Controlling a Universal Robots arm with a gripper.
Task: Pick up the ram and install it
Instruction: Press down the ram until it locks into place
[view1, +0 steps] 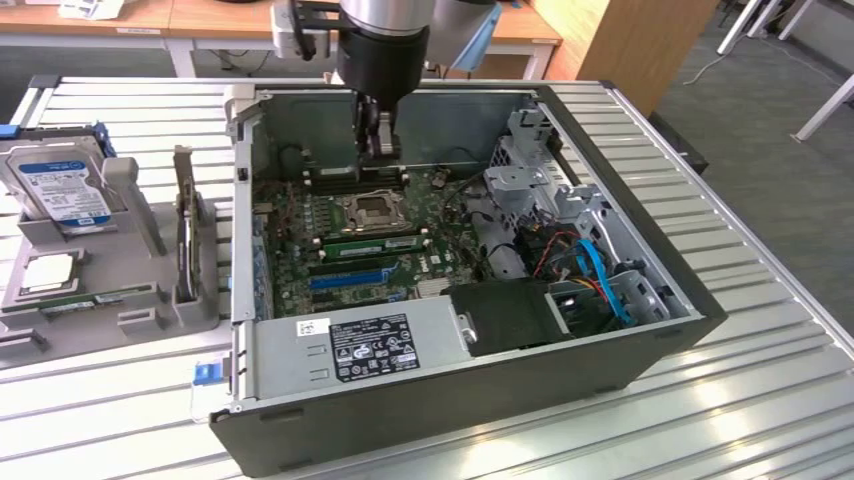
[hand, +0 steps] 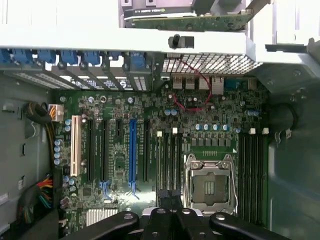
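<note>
Lying on tabletop (view1: 747, 400) at the exterior view's left: grey fixture (view1: 134, 315) w/ the ram (view1: 96, 298), a green stick flat in its trough, apart from the claw.

- Handling (judged): light, stiff, thin, fragile. Take by long edges mid-length, avoiding chips and contacts.
- PC case (view1: 467, 420), open: power supply (view1: 360, 345) at front, then motherboard (view1: 300, 275) w/ another green stick (view1: 371, 242) seated beside CPU socket (view1: 374, 210).
- Claw (view1: 379, 148): farthest, over rear slots, closed; nothing seen held.
</note>
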